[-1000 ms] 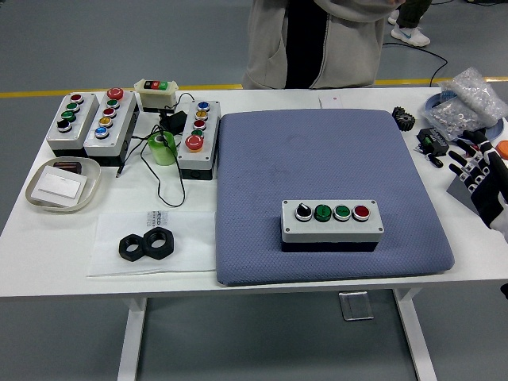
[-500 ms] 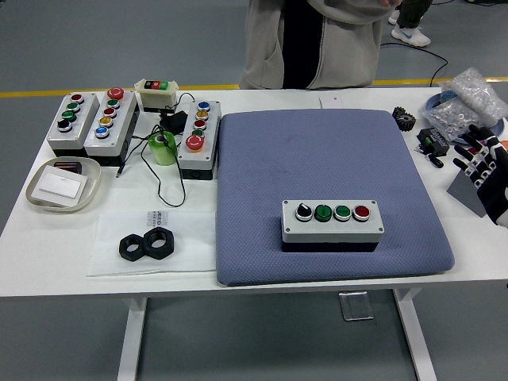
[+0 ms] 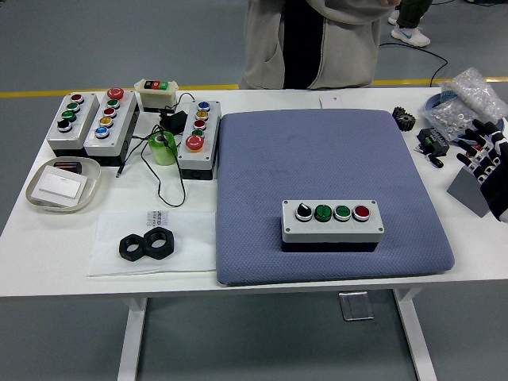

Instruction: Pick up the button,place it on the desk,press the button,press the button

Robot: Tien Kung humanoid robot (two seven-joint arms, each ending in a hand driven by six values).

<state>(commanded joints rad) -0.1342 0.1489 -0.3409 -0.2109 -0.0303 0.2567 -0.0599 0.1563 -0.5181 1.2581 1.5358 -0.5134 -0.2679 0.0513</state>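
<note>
A grey button box with a black knob, two green buttons and a red button lies on the blue pad, toward its front edge. My right hand hovers at the table's right edge, well to the right of the box, fingers spread and holding nothing. The left arm is out of sight.
Three more button boxes and a small switch box stand at the back left, with a green tape roll and a tray, and two black nuts lie at the front left. Plastic bags and small black parts lie at the back right. A person stands at the far side.
My right hand has barely moved. The button box has stayed where it was.
</note>
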